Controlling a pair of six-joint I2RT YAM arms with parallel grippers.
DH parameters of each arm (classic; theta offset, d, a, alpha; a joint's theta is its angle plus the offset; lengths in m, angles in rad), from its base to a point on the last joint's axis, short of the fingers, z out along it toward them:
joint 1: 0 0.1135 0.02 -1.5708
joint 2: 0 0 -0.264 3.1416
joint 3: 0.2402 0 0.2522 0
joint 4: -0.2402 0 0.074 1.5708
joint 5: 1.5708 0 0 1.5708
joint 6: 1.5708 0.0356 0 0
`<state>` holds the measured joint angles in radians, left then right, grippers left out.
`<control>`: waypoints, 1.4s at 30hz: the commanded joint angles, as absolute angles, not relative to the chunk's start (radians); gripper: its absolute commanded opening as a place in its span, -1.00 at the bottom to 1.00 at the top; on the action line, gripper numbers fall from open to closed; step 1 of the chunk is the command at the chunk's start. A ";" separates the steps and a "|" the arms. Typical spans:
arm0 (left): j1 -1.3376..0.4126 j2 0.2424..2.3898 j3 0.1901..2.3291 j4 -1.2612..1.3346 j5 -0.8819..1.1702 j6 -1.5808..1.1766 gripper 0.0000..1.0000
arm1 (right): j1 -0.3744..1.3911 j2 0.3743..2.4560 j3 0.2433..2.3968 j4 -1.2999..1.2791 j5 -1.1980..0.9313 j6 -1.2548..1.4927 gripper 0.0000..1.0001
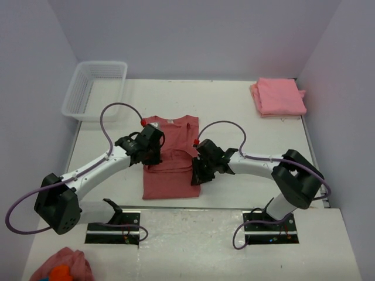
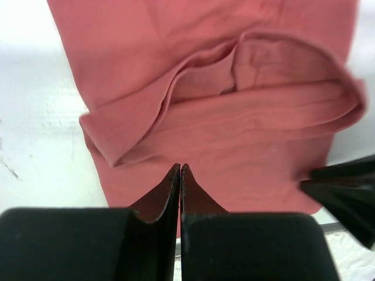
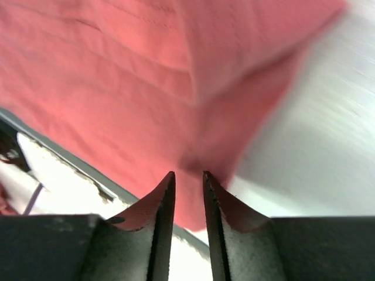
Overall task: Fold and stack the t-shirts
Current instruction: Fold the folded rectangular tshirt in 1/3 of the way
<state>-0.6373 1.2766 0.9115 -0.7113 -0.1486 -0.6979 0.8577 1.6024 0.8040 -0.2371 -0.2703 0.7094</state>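
The dusty rose-red cotton t-shirt (image 1: 167, 182) lies flat in the middle of the white counter (image 1: 246, 123). Its collar is toward the far side and its hem is near the front edge. Both sides are folded inward, so it forms a narrow rectangle with a loose sleeve fold lying across the body.

The left gripper (image 2: 180, 170) hangs over the shirt's left side just below that sleeve fold, its fingers pressed together with no cloth between them. The right gripper (image 3: 187, 174) sits over the shirt's near right corner, its fingers a narrow gap apart and pinching nothing.

A salmon-pink folded t-shirt pile (image 1: 280, 96) rests at the far right corner of the counter. The white plastic mesh basket (image 1: 76, 96) stands at the far left corner, well apart from both. A small pink cloth lump with an orange patch (image 1: 61, 266) lies at the near left, off the counter.
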 commanded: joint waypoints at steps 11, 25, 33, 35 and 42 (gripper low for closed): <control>-0.706 1.249 0.750 -0.664 -0.144 -0.808 -1.00 | 0.908 1.636 1.106 -0.500 -0.205 0.601 -1.00; -0.732 1.275 0.693 -0.630 -0.137 -0.839 -1.00 | 0.920 1.848 1.192 -0.442 -0.241 0.597 -1.00; -0.753 1.342 0.655 -0.589 -0.130 -0.856 -1.00 | 0.920 1.931 1.285 -0.478 -0.209 0.577 -1.00; -0.756 1.356 0.640 -0.581 -0.129 -0.859 -1.00 | 0.920 1.951 1.320 -0.497 -0.207 0.568 -1.00; -0.785 1.393 0.614 -0.551 -0.117 -0.868 -1.00 | 0.916 2.048 1.442 -0.532 -0.193 0.561 -1.00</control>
